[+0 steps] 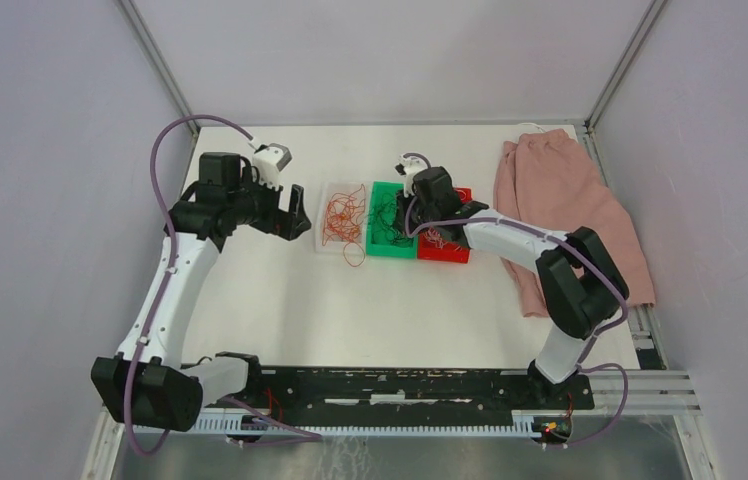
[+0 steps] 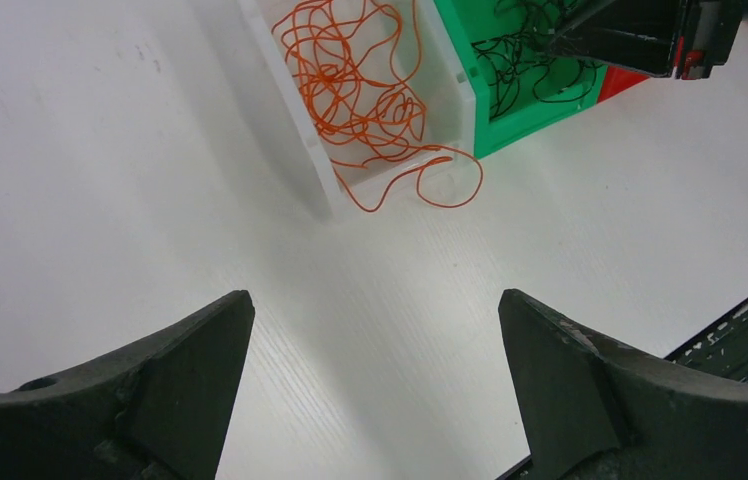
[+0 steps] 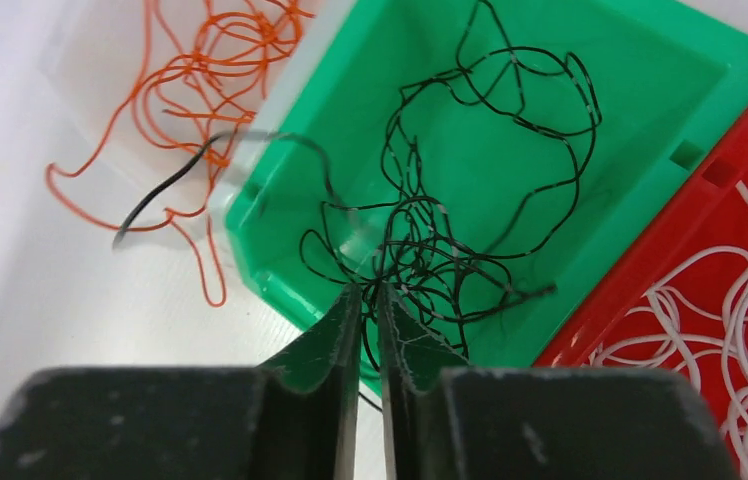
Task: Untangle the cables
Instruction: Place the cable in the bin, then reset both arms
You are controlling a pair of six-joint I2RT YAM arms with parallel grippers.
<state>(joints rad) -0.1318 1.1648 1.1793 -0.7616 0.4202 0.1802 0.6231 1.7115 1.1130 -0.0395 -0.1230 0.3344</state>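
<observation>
Left gripper (image 2: 375,300) gapes wide over the table (image 2: 100,180), holding nothing; orange cables (image 2: 350,90) lie at twelve o'clock in the clear bin (image 2: 287,95). Right gripper (image 3: 370,295), nearly shut, hangs over black strands in the green bin (image 3: 640,90). Sorting seems almost done; next I'd tuck the stray loops inside.

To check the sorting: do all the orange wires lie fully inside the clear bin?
No, one orange wire loops out over the wall of the clear bin onto the white table.

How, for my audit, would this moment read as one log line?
left tool: open, empty | right tool: nearly shut, over black cables
</observation>
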